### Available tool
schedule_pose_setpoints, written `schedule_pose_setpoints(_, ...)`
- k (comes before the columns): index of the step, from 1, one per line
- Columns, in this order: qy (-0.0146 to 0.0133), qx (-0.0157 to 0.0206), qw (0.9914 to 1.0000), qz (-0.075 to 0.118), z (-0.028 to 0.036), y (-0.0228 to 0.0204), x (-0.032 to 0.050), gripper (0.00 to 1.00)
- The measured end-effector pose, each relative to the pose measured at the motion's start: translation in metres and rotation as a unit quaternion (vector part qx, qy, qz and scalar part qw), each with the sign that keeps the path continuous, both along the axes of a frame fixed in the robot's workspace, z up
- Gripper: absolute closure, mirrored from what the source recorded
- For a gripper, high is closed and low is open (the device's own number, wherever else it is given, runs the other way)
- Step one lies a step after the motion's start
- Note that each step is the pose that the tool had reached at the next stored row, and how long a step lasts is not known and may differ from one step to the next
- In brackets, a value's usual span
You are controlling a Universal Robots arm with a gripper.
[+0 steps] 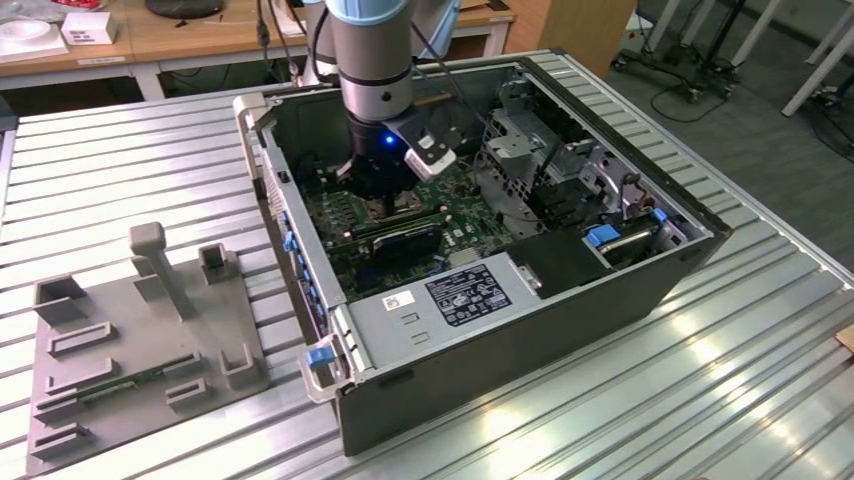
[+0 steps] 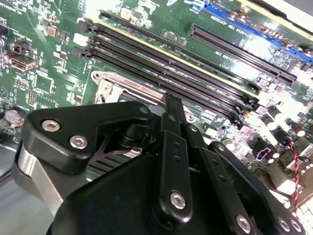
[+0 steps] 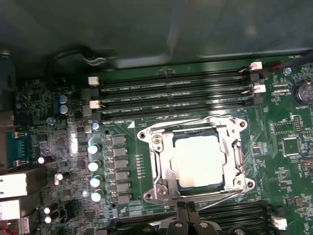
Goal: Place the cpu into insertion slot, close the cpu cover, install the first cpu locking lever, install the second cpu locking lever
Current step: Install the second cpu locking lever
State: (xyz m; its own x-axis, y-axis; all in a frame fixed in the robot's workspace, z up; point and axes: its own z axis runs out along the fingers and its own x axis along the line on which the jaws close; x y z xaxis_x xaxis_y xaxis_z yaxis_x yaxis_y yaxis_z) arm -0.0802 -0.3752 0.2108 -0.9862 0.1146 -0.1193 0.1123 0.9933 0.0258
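In the first wrist view the pale square cpu point(image 3: 198, 159) lies in the insertion slot point(image 3: 146, 197) on the green motherboard point(image 3: 49, 103). The silvery cpu cover point(image 3: 164, 164) lies flat over it, and the chip shows through its window. Thin wire levers run along two sides of the cover, one point(image 3: 195, 120) by the memory slots and one point(image 3: 215, 197) on the opposite side. My gripper point(image 3: 188, 214) hangs just off the slot's edge, fingers together with nothing between them. In the second wrist view the gripper point(image 2: 169, 104) is above the slot's rim point(image 2: 110, 81). The exterior view has the gripper point(image 1: 380, 190) deep inside the case.
Long black memory slots point(image 3: 171, 93) flank the socket, and a row of capacitors point(image 3: 95, 166) stands beside it. The open case's walls point(image 1: 287, 230) and a metal shroud point(image 1: 454, 295) surround the board. A grey fixture plate point(image 1: 134, 330) lies on the table at the exterior view's left.
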Motion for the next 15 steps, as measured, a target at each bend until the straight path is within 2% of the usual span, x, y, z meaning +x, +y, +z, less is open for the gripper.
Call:
schedule_pose_setpoints(1, -0.0022, 0.0, 1.0, 0.0, 0.0, 0.0, -0.0016, 0.89)
schedule_pose_setpoints(3, -0.0049, -0.0001, 0.99999, 0.0, 0.0, 0.0, -0.0036, 0.89)
schedule_pose_setpoints(10, -0.0052, -0.0001, 0.99999, 0.0, -0.0001, 0.0, -0.004, 0.89)
schedule_pose_setpoints(11, -0.0048, 0.0, 0.99999, 0.0, -0.0003, 0.0, -0.004, 0.89)
schedule_pose_setpoints(13, -0.0002, 0.0, 1.0, 0.0, -0.0008, 0.0, -0.0041, 0.89)
schedule_pose_setpoints(15, 0.0032, -0.0001, 0.99999, 0.0, -0.001, 0.0, -0.004, 0.89)
